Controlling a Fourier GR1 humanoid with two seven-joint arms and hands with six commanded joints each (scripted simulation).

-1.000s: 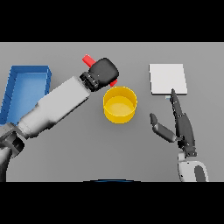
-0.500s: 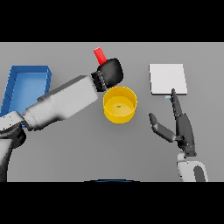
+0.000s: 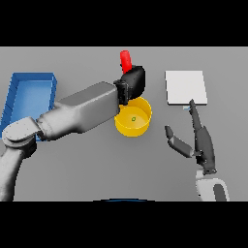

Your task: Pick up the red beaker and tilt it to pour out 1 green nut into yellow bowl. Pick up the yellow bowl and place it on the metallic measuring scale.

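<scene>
My left hand is shut on the red beaker, whose upper part sticks out above the hand, just behind the yellow bowl. The bowl stands on the table at the centre, partly covered by my left forearm, and a small green nut lies inside it. The metallic measuring scale, a pale square plate, lies at the back right. My right hand is open to the right of the bowl, fingers pointing at the scale's near edge.
A blue tray sits at the far left of the grey table, behind my left arm.
My left hand has carried the red beaker to the right and back, from the bowl's left side to just behind its rim. A green nut now shows in the bowl. The right hand has not moved.
</scene>
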